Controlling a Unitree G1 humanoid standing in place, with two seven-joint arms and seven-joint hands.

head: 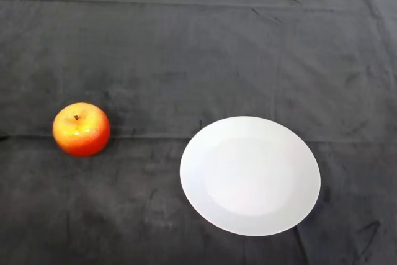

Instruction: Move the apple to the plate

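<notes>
A round, plain white plate (250,175) lies nearest, close to the desk's front edge and right of centre, with nothing on it. Slightly farther back, toward the left edge, a glossy red-and-yellow apple (81,129) stands upright on the cloth, stem up, well apart from the plate. The stretch between them is bare. A wrinkled dark grey cloth (205,54) covers the desk to its far edge, where a pale strip shows.

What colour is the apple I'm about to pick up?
The apple is red-orange with a yellow patch around the stem, seen in the head view.
</notes>
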